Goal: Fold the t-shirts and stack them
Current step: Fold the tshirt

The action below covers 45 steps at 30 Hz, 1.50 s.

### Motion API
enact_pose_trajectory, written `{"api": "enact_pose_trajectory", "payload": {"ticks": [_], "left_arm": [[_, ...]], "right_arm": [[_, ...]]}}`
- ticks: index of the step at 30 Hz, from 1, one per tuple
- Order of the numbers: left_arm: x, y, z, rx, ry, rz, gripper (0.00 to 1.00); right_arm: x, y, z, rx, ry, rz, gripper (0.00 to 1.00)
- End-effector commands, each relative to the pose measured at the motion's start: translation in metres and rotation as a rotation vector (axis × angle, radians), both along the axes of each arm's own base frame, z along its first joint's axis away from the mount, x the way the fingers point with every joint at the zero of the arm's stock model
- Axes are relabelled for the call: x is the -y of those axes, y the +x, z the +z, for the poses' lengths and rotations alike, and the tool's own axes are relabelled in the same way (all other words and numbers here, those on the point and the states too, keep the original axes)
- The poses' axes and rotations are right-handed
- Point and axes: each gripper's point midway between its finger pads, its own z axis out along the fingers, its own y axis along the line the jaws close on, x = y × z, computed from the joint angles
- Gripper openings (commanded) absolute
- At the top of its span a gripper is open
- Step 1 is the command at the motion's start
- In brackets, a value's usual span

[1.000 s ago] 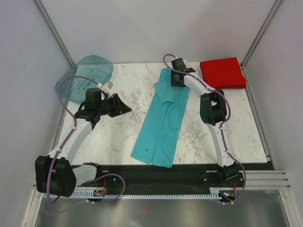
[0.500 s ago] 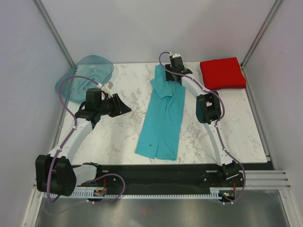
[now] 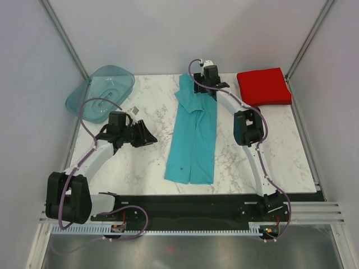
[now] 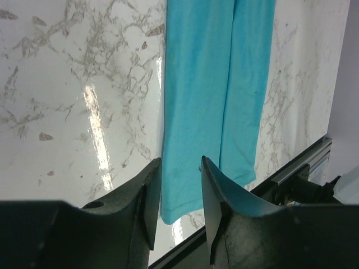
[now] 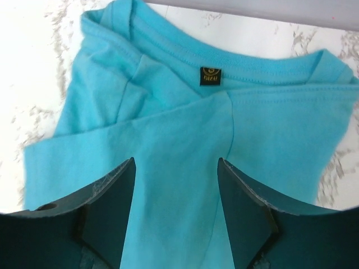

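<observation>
Turquoise t-shirt folded lengthwise mid-frame on bench, right jaws released above its collar end, left jaws parted, empty, to its left, red t-shirt folded square at upper right

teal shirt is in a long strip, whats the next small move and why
Probably lift the right claw away from the collar end: it hangs open above the teal shirt, which lies flat as a long strip, not yet folded short like the red shirt.
</observation>
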Motion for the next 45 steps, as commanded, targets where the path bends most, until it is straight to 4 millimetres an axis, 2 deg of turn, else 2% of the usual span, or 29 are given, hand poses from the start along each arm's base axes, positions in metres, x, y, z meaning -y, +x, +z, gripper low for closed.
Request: {"api": "enact_pose_trajectory", "payload": {"ticks": [1,2,3,4,5,6,7,8,9,10,11,12,13,15,16,17,18,19,21,22,24,25,27,28,30,31,33,37,45], "left_arm": [[0.005,-0.008,-0.014,-0.044,-0.008,0.005,0.42],[0.006,-0.015,-0.023,-0.071,-0.006,-0.003,0.42],[0.009,-0.018,-0.027,-0.082,-0.014,-0.003,0.42],[0.011,-0.02,-0.029,-0.085,-0.017,-0.009,0.42],[0.015,-0.03,-0.04,-0.108,-0.008,-0.021,0.42],[0.017,-0.034,-0.044,-0.12,-0.011,-0.021,0.42],[0.019,-0.036,-0.047,-0.115,-0.015,-0.026,0.42],[0.022,-0.045,-0.056,-0.131,-0.01,-0.036,0.42],[0.023,-0.048,-0.058,-0.139,-0.017,-0.029,0.42],[0.024,-0.047,-0.056,-0.113,-0.021,-0.025,0.42],[0.027,-0.055,-0.062,-0.126,-0.018,-0.037,0.42],[0.029,-0.058,-0.063,-0.125,-0.016,-0.044,0.42],[0.031,-0.06,-0.065,-0.126,-0.009,-0.048,0.42],[0.037,-0.068,-0.067,-0.132,-0.005,-0.068,0.42],[0.038,-0.069,-0.069,-0.131,0.007,-0.067,0.42],[0.041,-0.076,-0.072,-0.136,0.014,-0.082,0.42],[0.042,-0.079,-0.073,-0.143,0.013,-0.082,0.42],[0.043,-0.082,-0.074,-0.144,0.015,-0.082,0.42],[0.048,-0.091,-0.075,-0.145,0.015,-0.102,0.42],[0.049,-0.097,-0.079,-0.148,0.027,-0.115,0.42],[0.049,-0.103,-0.08,-0.142,0.033,-0.121,0.42],[0.047,-0.105,-0.083,-0.146,0.038,-0.111,0.42],[0.044,-0.114,-0.088,-0.168,0.03,-0.09,0.41],[0.043,-0.116,-0.089,-0.167,0.032,-0.082,0.41],[0.045,-0.123,-0.092,-0.169,0.037,-0.093,0.41],[0.045,-0.126,-0.094,-0.173,0.045,-0.095,0.4],[0.044,-0.129,-0.099,-0.187,0.056,-0.102,0.4],[0.046,-0.135,-0.103,-0.209,0.063,-0.12,0.39],[0.044,-0.138,-0.111,-0.217,0.091,-0.13,0.31]], "right_arm": [[-0.004,-0.009,0.163,0.219,0.122,0.012,0.69],[-0.002,-0.018,0.162,0.186,0.146,-0.004,0.69],[-0.001,-0.026,0.17,0.173,0.166,-0.013,0.69],[0.002,-0.043,0.202,0.183,0.198,-0.023,0.69],[0.005,-0.056,0.187,0.124,0.2,-0.035,0.69],[0.005,-0.067,0.19,0.088,0.247,-0.062,0.68],[0.01,-0.089,0.207,0.059,0.272,-0.085,0.68],[0.014,-0.105,0.187,-0.017,0.271,-0.11,0.68],[0.014,-0.12,0.183,-0.069,0.301,-0.131,0.66],[0.016,-0.146,0.19,-0.113,0.297,-0.135,0.65],[0.018,-0.169,0.166,-0.197,0.269,-0.145,0.64],[0.02,-0.187,0.157,-0.248,0.253,-0.149,0.62],[0.027,-0.225,0.14,-0.343,0.228,-0.178,0.61],[0.033,-0.262,0.121,-0.425,0.215,-0.193,0.53],[0.035,-0.297,0.104,-0.485,0.2,-0.193,0.52],[0.031,-0.317,0.098,-0.519,0.207,-0.162,0.51],[0.026,-0.339,0.106,-0.509,0.219,-0.134,0.51],[0.032,-0.366,0.08,-0.566,0.186,-0.142,0.5],[0.028,-0.392,0.072,-0.578,0.19,-0.126,0.51],[0.026,-0.42,0.061,-0.617,0.189,-0.088,0.51],[0.025,-0.438,0.052,-0.644,0.232,-0.099,0.51],[0.026,-0.459,0.041,-0.662,0.244,-0.087,0.52],[0.021,-0.477,0.032,-0.699,0.288,-0.062,0.52],[0.027,-0.489,0.021,-0.722,0.269,-0.068,0.52],[0.029,-0.498,0.016,-0.728,0.28,-0.069,0.53],[0.032,-0.508,0.006,-0.749,0.274,-0.069,0.53],[0.028,-0.51,0.006,-0.745,0.315,-0.066,0.53],[0.034,-0.52,-0.009,-0.771,0.313,-0.104,0.53],[0.03,-0.519,-0.018,-0.746,0.386,-0.125,0.53]]}}
